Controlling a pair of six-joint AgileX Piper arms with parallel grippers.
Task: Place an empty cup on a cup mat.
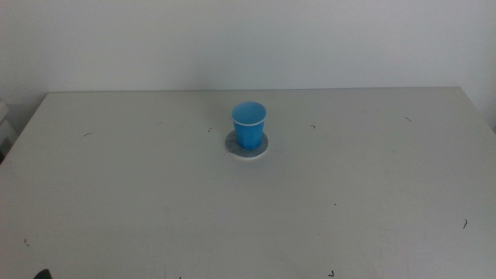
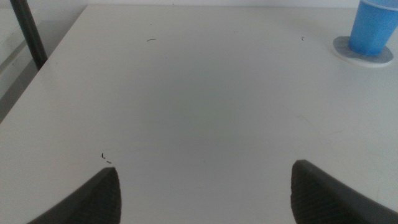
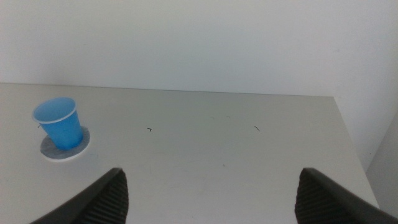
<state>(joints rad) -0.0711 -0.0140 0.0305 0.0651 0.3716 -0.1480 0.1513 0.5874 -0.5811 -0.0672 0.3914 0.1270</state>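
The left gripper (image 2: 205,193) has its two dark jaws spread wide apart, and nothing is between them; only bare table shows in the gap. In its own wrist view the jaws appear at the lower left and lower right corners of the frame. The right gripper (image 3: 211,196) is in the same condition: its jaws are wide apart at the lower corners of its wrist view, and it holds nothing. In the middle view neither arm reaches into the scene; only a small dark bit at the bottom edge, near the lower left, is seen, and I cannot tell what it is.

The cup (image 1: 249,125) stands upright in the upper centre of the middle view, a little above the middle of the frame. It is bright blue with a thin white rim line, and its inside is blue and looks empty. It rests on the cup mat (image 1: 232,144), a flat grey disc with a pale edge, which shows as a ring around the base of the cup. The cup sits slightly toward the far side of the mat, so more of the mat is visible in front.

The table (image 1: 116,194) is a pale grey surface with a few small dark marks on it. Both grippers are well apart from the cup.
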